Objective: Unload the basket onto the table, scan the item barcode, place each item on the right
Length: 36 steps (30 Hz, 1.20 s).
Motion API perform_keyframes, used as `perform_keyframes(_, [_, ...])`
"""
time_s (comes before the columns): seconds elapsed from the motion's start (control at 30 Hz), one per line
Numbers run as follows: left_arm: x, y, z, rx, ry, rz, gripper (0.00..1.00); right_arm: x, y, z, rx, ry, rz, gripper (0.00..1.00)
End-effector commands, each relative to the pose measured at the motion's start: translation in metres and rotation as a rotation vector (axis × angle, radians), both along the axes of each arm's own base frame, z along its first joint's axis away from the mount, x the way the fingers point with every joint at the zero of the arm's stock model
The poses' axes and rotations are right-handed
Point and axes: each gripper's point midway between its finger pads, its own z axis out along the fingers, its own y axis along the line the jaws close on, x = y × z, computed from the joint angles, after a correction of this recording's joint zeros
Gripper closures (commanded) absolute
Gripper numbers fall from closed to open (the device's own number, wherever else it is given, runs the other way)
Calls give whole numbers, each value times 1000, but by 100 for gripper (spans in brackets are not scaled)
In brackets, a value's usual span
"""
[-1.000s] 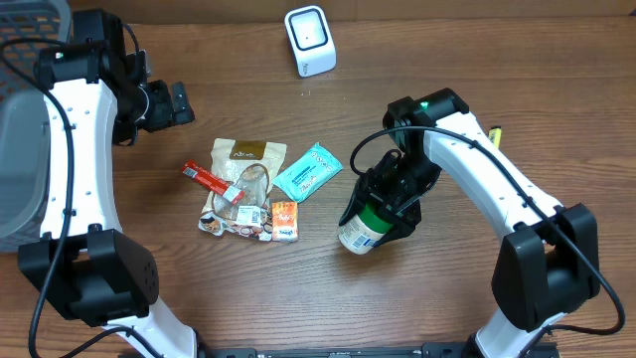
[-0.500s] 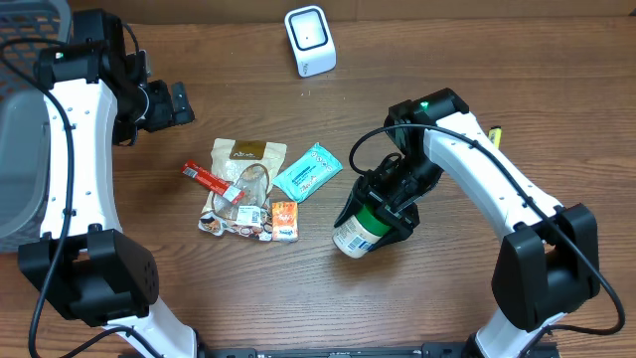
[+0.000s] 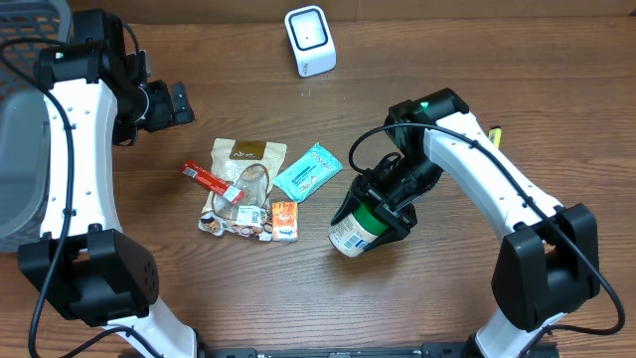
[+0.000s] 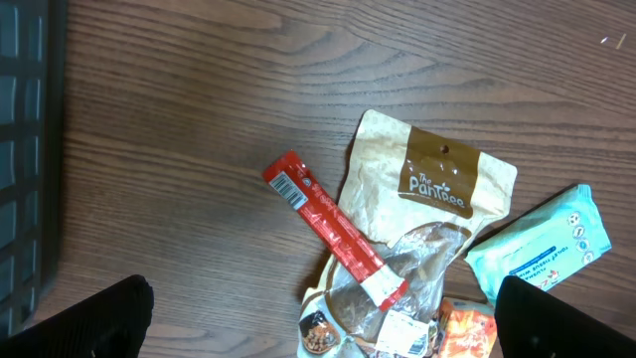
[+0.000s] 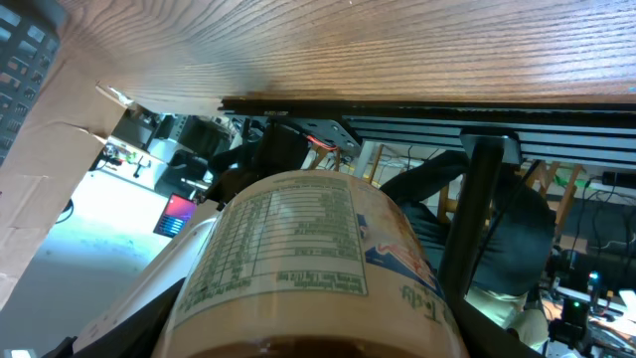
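The item is a jar (image 3: 356,227) with a green lid end and a pale printed label, held tilted well above the table right of centre. My right gripper (image 3: 386,204) is shut on it around its middle. In the right wrist view the jar's label (image 5: 308,249) fills the space between the two dark fingers (image 5: 119,333), nutrition table facing the camera; no barcode is visible. The white scanner (image 3: 310,40) stands at the far edge, well away from the jar. My left gripper (image 3: 179,102) hangs open at the upper left, its fingertips (image 4: 89,318) wide apart over bare table beside the snack pile.
A pile of packets lies left of centre: a brown pouch (image 3: 248,154), a red stick pack (image 3: 207,179), a teal wipes pack (image 3: 308,171) and an orange sachet (image 3: 284,219). A grey basket (image 3: 20,149) sits at the left edge.
The right gripper has swung the jar's bottom end a little leftward and toward the table's front edge. The left arm has not moved.
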Motion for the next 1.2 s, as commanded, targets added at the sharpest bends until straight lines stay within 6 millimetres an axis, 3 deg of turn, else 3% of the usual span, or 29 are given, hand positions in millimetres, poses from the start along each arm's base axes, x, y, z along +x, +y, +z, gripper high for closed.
perform_keyframes(0.0, [0, -2, 1, -3, -5, -15, 0, 3, 5, 14, 51, -20, -20, 57])
perform_keyframes(0.83, [0, -2, 1, -3, -5, -15, 0, 5, 4, 11, 40, -42, -11, 59])
perform_keyframes(1.03, [0, -2, 1, -3, -5, -15, 0, 15, -5, -6, -28, -139, 27, 67])
perform_keyframes(1.17, [0, -2, 1, -3, -5, -15, 0, 36, -18, -29, -136, -288, 73, 71])
